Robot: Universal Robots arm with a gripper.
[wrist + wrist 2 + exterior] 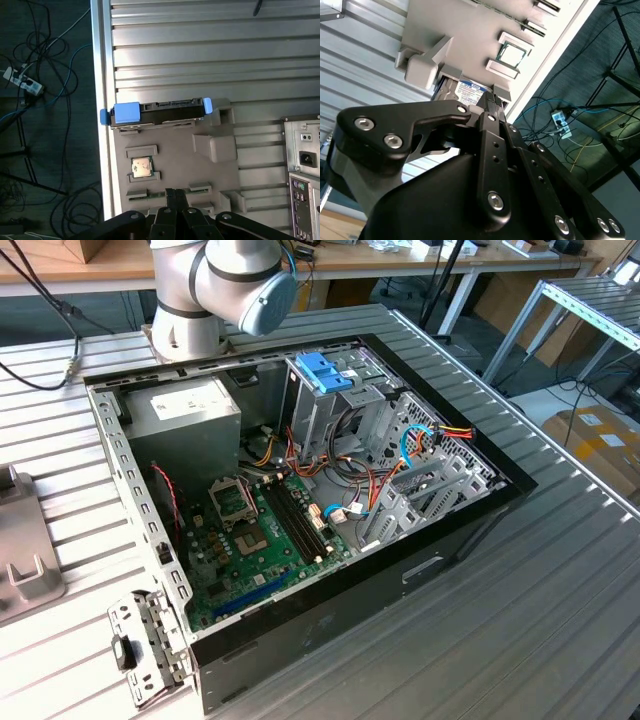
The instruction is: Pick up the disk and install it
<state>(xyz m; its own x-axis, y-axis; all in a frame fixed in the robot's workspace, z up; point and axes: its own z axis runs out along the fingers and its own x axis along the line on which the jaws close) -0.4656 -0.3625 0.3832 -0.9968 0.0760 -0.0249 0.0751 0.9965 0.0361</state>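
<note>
The disk [157, 112] stands on its edge in a slot of a grey fixture plate [175, 145], with light blue rails at both ends. In the second wrist view its white label with a blue band [469, 90] shows just past the fingertips. My gripper [175, 192] hangs above the plate, a short way from the disk and not touching it. Its two black fingers [489, 117] are pressed together with nothing between them.
A processor chip [141, 167] sits in a pocket of the same plate. The open computer case [130, 480] lies on the ribbed metal table, with a drive cage under a blue bracket [325, 370] and a grey power supply [185, 405]. The table edge [102, 60] drops to a cabled floor.
</note>
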